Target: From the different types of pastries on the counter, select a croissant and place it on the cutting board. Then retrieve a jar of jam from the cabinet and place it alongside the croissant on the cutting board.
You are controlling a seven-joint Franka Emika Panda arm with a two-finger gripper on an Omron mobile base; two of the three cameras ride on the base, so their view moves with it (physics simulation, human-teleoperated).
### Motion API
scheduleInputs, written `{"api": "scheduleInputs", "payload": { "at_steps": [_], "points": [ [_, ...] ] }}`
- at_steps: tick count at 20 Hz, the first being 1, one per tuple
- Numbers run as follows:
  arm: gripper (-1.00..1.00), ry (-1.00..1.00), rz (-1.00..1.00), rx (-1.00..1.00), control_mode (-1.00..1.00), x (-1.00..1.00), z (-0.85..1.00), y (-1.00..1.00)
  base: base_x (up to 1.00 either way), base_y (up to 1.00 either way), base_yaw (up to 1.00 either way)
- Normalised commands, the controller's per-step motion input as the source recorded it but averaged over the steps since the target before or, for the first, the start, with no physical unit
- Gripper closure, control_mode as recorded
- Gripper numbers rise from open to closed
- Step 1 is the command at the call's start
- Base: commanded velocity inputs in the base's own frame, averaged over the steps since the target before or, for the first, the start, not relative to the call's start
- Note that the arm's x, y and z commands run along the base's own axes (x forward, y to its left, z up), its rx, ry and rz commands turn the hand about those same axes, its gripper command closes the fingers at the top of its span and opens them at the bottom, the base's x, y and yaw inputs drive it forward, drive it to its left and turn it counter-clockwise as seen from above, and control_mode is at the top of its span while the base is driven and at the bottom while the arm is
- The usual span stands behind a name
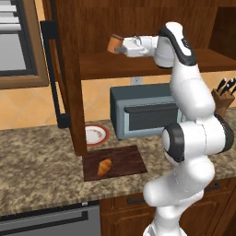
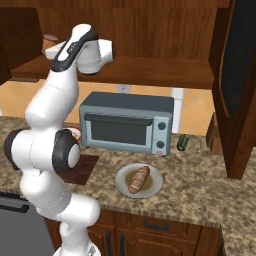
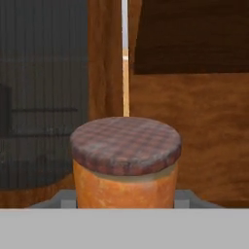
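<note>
1. the gripper (image 1: pixel 120 46) is reaching out level at upper shelf height inside the cabinet (image 1: pixel 69 78), and it is clenching the jar of jam (image 1: pixel 114 44).
2. in the hand view the jar of jam (image 3: pixel 125 163) is sitting right in front of the camera between the fingers, its plaid dark lid facing up toward the lens and its orange body below.
3. in the left base view the jar is hanging clear above the shelf board, with no contact showing under it.
4. the cutting board (image 1: pixel 122 159) is lying on the counter (image 1: pixel 37 170) well below the gripper, and the croissant (image 1: pixel 104 167) is resting on its near left part.
5. the toaster oven (image 1: pixel 145 113) is standing below the gripper, under the shelf, behind the board.
6. a red-rimmed plate (image 1: pixel 96 134) is sitting just behind the board, beside the cabinet side panel.
7. far below and to the right of the gripper, the striped sausage-shaped pastry (image 2: pixel 138 179) is lying on a grey plate (image 2: pixel 122 185) in front of the oven.
</note>
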Motion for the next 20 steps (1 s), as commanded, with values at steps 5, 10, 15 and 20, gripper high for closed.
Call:
{"api": "scheduleInputs", "payload": {
  "at_steps": [5, 10, 15, 20],
  "points": [
    [1.00, -0.02, -0.14, 0.00, -1.00, -1.00, -0.10, -0.25, 0.00, 0.00, 0.00],
    [1.00, -0.02, -0.17, 0.02, -1.00, -1.00, 0.01, -0.45, 0.00, 0.00, 0.00],
    [1.00, -0.04, -0.07, 0.00, -1.00, -1.00, 0.00, -0.48, 0.00, 0.00, 0.00],
    [1.00, -0.02, 0.00, 0.00, -1.00, -1.00, -0.01, -0.61, 0.00, 0.00, 0.00]
  ]
}}
